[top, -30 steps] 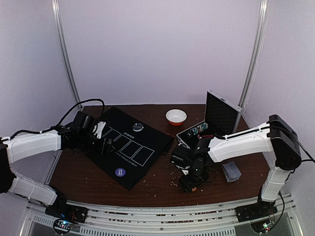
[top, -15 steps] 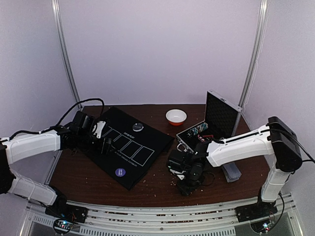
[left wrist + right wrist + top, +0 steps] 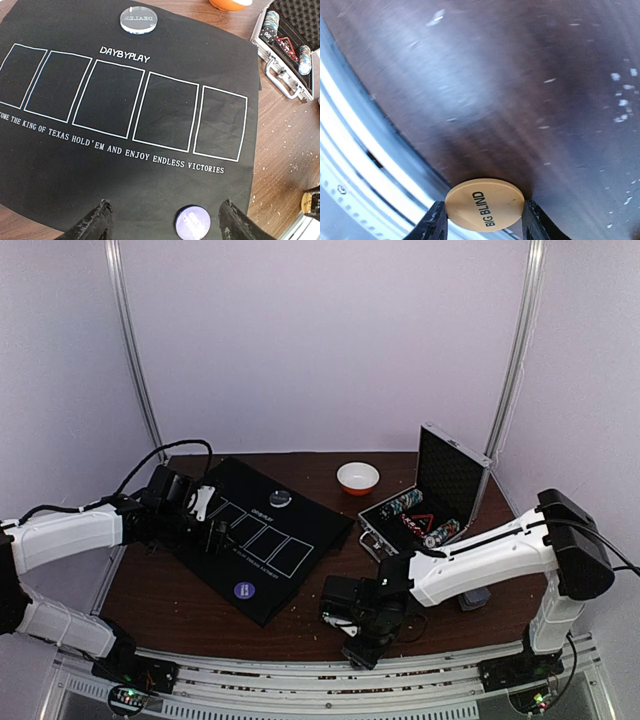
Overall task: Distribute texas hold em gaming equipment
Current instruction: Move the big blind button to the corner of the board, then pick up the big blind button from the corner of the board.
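Right pincer point(image 3: 484, 222) shifted left and nearer, clamping orange disc point(image 3: 484, 202).

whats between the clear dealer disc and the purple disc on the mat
In the left wrist view, only the black mat lies between the dealer disc and the purple disc: its printed card boxes and lettering, no cards or chips.

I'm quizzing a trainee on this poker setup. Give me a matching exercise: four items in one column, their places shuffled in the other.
1 Big Blind disc
2 Dealer disc
3 purple disc
4 poker chip stacks

A in the open silver case
B on the black mat, by the DAYBYPLAY print
C held in the right gripper
D on the mat, below the slogan

Pairs: 1-C, 2-B, 3-D, 4-A
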`<action>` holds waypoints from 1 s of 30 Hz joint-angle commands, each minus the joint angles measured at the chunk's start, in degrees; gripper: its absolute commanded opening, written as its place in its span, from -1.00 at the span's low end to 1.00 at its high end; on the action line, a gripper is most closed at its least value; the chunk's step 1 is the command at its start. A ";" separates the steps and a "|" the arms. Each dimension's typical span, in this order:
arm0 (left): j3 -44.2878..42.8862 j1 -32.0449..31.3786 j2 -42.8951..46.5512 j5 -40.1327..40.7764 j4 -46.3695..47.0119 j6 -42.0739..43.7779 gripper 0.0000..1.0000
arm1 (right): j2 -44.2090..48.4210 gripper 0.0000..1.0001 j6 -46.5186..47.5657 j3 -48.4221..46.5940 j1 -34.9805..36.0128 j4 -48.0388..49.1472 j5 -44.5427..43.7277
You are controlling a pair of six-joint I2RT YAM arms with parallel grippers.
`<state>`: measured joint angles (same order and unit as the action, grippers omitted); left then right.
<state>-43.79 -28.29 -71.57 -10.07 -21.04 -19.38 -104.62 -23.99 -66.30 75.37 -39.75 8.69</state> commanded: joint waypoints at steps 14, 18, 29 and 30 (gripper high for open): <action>-1.29 -0.44 1.27 0.11 1.68 0.33 0.50 | -3.58 -0.19 -0.89 -3.34 5.29 -2.52 3.28; -1.36 -0.53 1.14 0.62 1.64 0.56 0.50 | -4.62 -0.21 -0.78 -4.61 5.99 -2.56 1.85; -1.30 -0.60 0.94 0.47 1.72 0.57 0.50 | -5.90 0.18 -0.53 -4.63 7.48 -3.15 4.70; -1.30 -0.59 0.99 0.45 1.70 0.61 0.50 | -6.01 0.23 -0.61 -4.63 7.55 -3.14 4.89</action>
<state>-43.79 -28.53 -71.55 -9.96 -21.04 -19.38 -108.71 -24.34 -71.42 81.84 -41.39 11.42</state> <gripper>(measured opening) 0.750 0.580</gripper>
